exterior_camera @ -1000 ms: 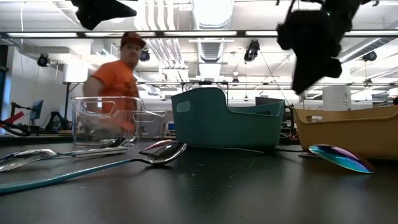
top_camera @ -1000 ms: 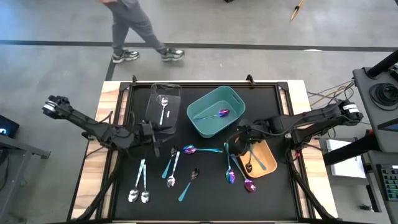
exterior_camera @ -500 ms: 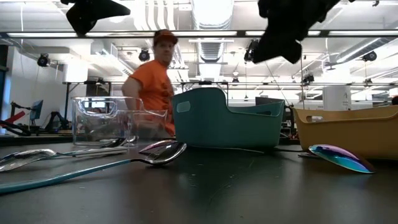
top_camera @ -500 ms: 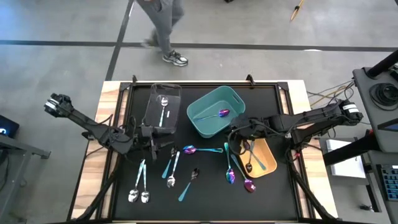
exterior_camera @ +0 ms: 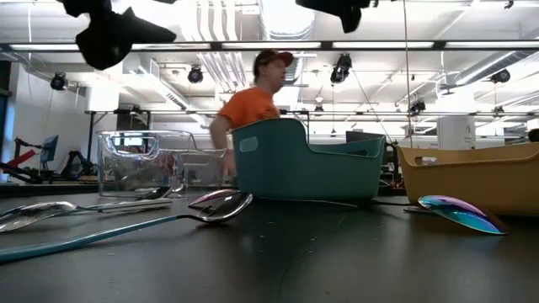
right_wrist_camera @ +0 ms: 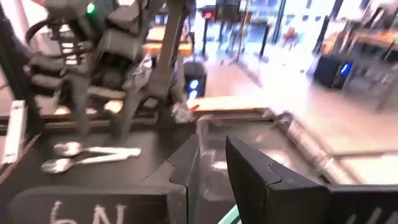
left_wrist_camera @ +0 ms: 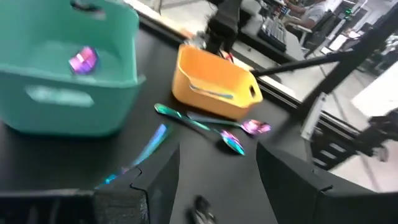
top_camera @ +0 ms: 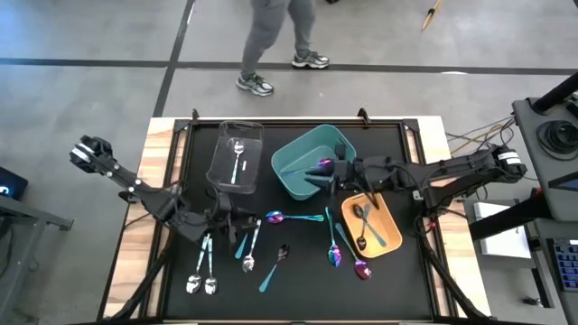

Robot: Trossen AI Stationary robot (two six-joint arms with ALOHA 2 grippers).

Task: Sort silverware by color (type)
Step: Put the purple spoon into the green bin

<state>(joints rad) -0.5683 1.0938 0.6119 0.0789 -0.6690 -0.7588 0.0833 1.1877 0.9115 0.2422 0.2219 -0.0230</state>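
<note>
The black table (top_camera: 298,298) carries three bins: a clear bin (top_camera: 237,158) with one silver spoon, a teal bin (top_camera: 307,162) with a purple spoon (top_camera: 322,164), an orange bin (top_camera: 372,223) with dark spoons. The rest of the silverware (top_camera: 262,239) lies loose in front of them. The right gripper (top_camera: 330,173) hangs over the teal bin, fingers narrowly parted, seemingly empty. The left gripper (top_camera: 237,223) hovers wide open over the loose spoons. Risk: crowded, overlapping handles could make a grasp lift two spoons or slip.

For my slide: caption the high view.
Right gripper over the teal bin, left gripper above scattered spoons.
</note>
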